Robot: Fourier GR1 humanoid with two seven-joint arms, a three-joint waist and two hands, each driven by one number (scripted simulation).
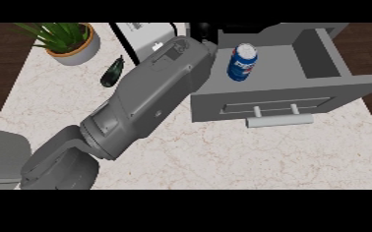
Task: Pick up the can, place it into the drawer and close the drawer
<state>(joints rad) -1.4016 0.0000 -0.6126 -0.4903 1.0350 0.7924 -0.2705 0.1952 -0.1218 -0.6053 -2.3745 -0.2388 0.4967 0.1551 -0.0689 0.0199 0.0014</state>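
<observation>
You are reaching your left hand (205, 32) toward the frame's upper middle, its fingers' state impossible to tell; the can (242, 62) is standing inside the open drawer (320, 84); a careless withdrawal is risking toppling it.

We see even, diffuse light, moderately bright, with no single source apparent. The pale marbled worktop (218, 152) is lit flat, no glare. Soft shading lies inside the open drawer (320, 64), its far wall darker. The grey forearm (152, 93) shows gentle gradation, lighter on top. A faint highlight sits on the can (242, 63). We note no edge distortion.
</observation>
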